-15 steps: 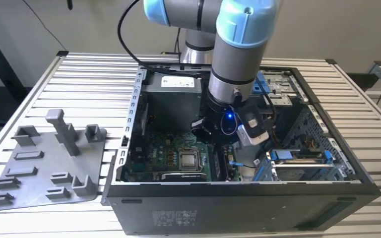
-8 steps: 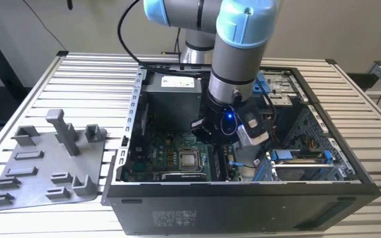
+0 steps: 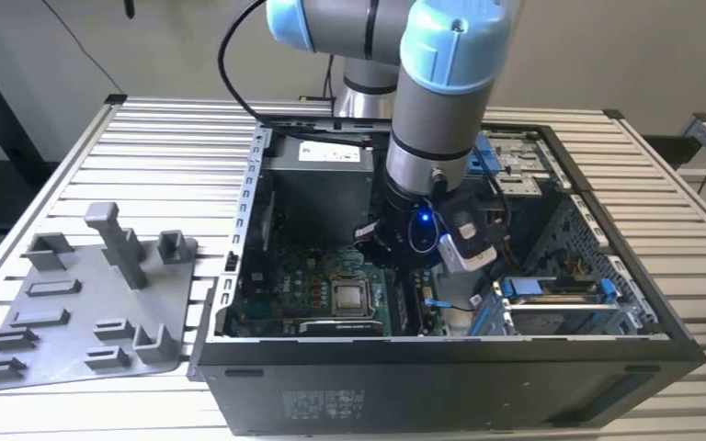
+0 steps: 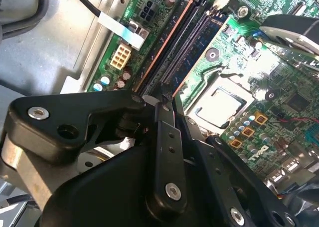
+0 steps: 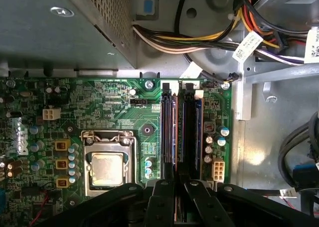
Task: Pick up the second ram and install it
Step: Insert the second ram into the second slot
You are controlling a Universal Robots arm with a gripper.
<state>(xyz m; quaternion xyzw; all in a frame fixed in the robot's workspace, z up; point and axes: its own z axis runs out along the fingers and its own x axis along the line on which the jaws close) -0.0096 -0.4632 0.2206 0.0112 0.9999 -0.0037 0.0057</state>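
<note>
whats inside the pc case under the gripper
Under the gripper lies the green motherboard with its processor socket and memory slots. The near ends of the slots are hidden behind the gripper's black fingers.

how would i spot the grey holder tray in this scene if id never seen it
Start at the big open black computer case on the slatted metal table. On the exterior view's left, beside the case, lies a flat grey plastic holder tray. Unlike the case, it holds no electronics, just upright posts and small brackets, the tallest post T-topped.
</note>
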